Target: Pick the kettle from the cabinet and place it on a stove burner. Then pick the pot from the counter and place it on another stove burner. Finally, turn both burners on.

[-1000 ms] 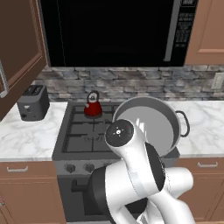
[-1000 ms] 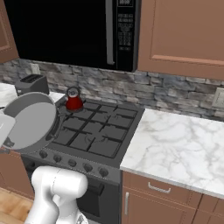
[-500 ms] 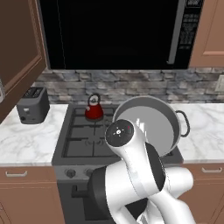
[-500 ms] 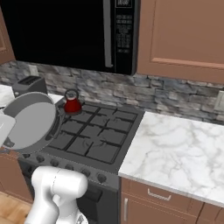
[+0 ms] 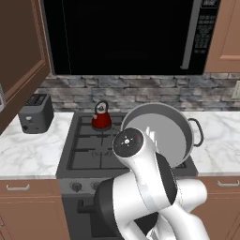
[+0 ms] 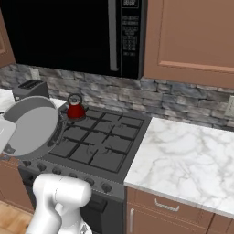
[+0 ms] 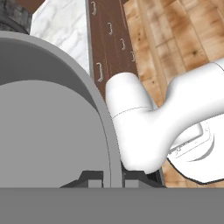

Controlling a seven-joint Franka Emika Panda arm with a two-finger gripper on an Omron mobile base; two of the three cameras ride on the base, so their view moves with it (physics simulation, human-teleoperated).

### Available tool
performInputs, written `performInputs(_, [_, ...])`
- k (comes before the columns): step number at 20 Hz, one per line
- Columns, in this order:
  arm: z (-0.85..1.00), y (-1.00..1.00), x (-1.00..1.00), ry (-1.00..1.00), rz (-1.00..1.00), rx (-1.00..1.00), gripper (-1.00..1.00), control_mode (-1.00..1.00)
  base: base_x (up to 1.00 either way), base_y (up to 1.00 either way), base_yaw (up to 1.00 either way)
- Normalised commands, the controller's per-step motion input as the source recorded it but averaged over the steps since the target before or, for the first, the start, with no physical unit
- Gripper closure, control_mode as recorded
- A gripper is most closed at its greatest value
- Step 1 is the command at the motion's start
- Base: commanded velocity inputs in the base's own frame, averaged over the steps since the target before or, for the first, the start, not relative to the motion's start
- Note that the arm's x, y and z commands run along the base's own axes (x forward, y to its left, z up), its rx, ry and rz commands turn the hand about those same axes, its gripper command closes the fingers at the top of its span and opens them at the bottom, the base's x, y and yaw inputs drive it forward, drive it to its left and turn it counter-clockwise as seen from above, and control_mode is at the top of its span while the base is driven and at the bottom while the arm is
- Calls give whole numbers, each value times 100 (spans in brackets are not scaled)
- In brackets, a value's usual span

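We have the pot [image 5: 161,133] clamped by its rim: in the hand view the gripper [image 7: 106,180] pinches the thin grey wall [image 7: 111,144] between its two fingertips [image 7: 91,179], one inside the pot and one outside. The pot hangs tilted, its open mouth turned toward the base cameras, but its round axis lies closer to upright than to level. Before the pot can sit on a grate, we judge it must be carried over it and lowered.

From the gripper, the stove burners [image 6: 98,141] lie below and beyond the pot. In the left base view the pot hangs over the cooktop's right side, its loop handle [image 5: 198,132] reaching out over the tabletop [image 5: 213,140] just beyond the stove's edge. In the right base view the pot [image 6: 32,128] hangs at the near left of the cooktop, above its front corner.

The kettle [image 5: 101,117] already stands upright on the rear left burner, on the far side of the pot from the gripper and apart from it. Its place is taken, so we think the free grates nearest beneath the pot are the ones to aim for. The front knobs [image 6: 106,186] sit along the stove's edge below the pot and nearer the base than the grates.

The toaster [image 5: 35,113] stands on the tabletop well off to the left, beyond the kettle.
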Motion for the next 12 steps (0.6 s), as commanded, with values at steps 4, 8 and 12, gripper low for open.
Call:
performInputs(4, [0,0,0,0,0,0,100,100,26,23,0])
performInputs(8, [0,0,0,0,0,0,100,100,21,15,1])
performInputs(12, [0,0,0,0,0,0,100,100,6,0,0])
